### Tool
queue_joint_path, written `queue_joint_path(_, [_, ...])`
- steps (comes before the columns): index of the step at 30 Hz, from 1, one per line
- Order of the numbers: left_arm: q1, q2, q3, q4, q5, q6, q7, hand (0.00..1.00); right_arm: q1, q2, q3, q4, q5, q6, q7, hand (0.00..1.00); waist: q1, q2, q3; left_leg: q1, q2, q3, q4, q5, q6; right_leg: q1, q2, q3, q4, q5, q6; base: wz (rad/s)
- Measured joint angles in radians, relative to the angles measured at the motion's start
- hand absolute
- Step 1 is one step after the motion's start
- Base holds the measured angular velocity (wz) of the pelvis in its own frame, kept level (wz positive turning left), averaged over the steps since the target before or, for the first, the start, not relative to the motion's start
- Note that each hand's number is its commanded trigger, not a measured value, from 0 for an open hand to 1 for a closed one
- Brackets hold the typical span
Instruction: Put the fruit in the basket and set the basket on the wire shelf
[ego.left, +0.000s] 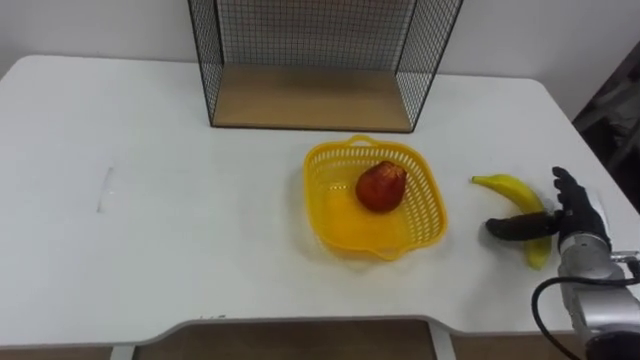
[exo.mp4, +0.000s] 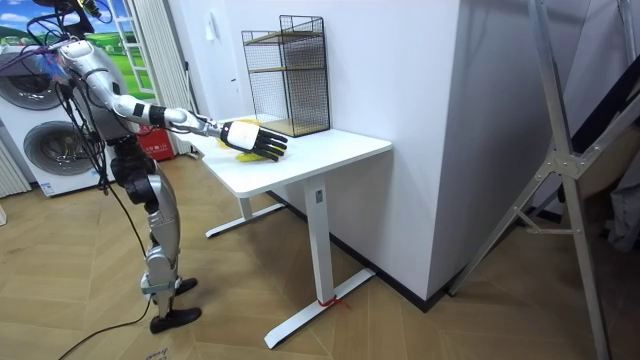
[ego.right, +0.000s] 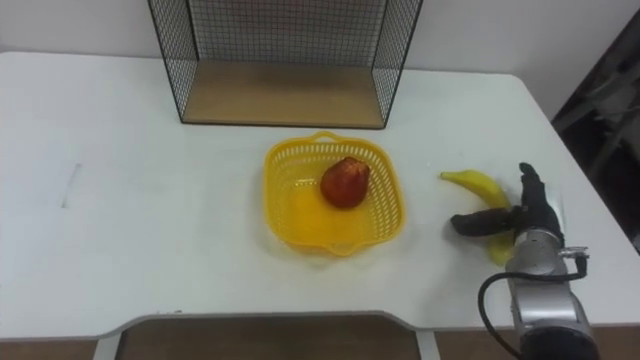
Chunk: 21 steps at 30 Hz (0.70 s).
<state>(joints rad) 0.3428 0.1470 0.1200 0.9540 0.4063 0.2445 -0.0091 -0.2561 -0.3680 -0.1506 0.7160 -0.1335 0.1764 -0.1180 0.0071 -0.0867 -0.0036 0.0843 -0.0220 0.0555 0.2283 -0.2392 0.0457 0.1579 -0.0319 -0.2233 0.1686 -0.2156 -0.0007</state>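
At the counter's right edge, the right robot hand lies spread over the banana; the red fruit sits in the basket.

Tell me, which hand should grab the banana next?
The right. The right hand is at the banana, thumb laid across it, on the table to the right of the basket, which holds a red fruit.

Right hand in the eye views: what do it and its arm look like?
The right hand has black fingers and a pale grey back. Its forearm is a silver metal cylinder, ringed near the wrist, and a black cable loops beside it.
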Motion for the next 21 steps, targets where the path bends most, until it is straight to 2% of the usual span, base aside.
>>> queue_joint_path(6, [0.001, 0.002, 0.025, 0.012, 0.0, 0.036, -0.002, 0.0, 0.0, -0.004, -0.014, 0.027, -0.033, -0.001, 0.064, 0.0, 0.0, 0.004, 0.0013, -0.002, -0.001, -0.012, 0.009, 0.0, 0.0, 0.011, -0.001, -0.015, 0.001, 0.0, 0.0, 0.06])
queue_joint_path(12, [0.0, 0.004, 0.025, 0.019, 0.0, 0.038, -0.012, 0.0, 0.0, -0.009, -0.02, 0.066, -0.059, -0.001, 0.096, 0.0, 0.004, -0.006, -0.0036, -0.003, -0.002, -0.029, 0.01, -0.001, 0.0, 0.019, -0.001, -0.031, 0.002, 0.0, 0.0, 0.1])
queue_joint_path(13, [0.0, 0.004, 0.025, 0.019, 0.0, 0.037, -0.017, 0.0, 0.0, -0.009, -0.021, 0.069, -0.067, -0.001, 0.101, 0.04, 0.004, -0.007, -0.0035, -0.003, -0.003, -0.03, 0.01, -0.001, 0.0, 0.02, -0.001, -0.031, 0.002, 0.0, 0.0, 0.0])
queue_joint_path(14, [0.0, 0.004, 0.024, 0.019, -0.001, 0.037, -0.025, 0.0, 0.0, -0.01, -0.023, 0.072, -0.072, -0.001, 0.109, 1.0, 0.005, -0.008, -0.0033, -0.002, -0.004, -0.031, 0.011, -0.001, 0.0, 0.021, -0.001, -0.031, 0.003, 0.0, 0.0, 0.0])
queue_joint_path(21, [-0.005, 0.008, 0.024, 0.017, -0.001, 0.031, -0.024, 0.0, -0.001, -0.041, -0.029, 0.108, -0.124, -0.01, 0.122, 1.0, 0.025, -0.025, -0.0006, -0.002, -0.006, -0.034, 0.011, -0.001, 0.001, 0.02, -0.001, -0.03, 0.002, 0.0, 0.0, 0.0])
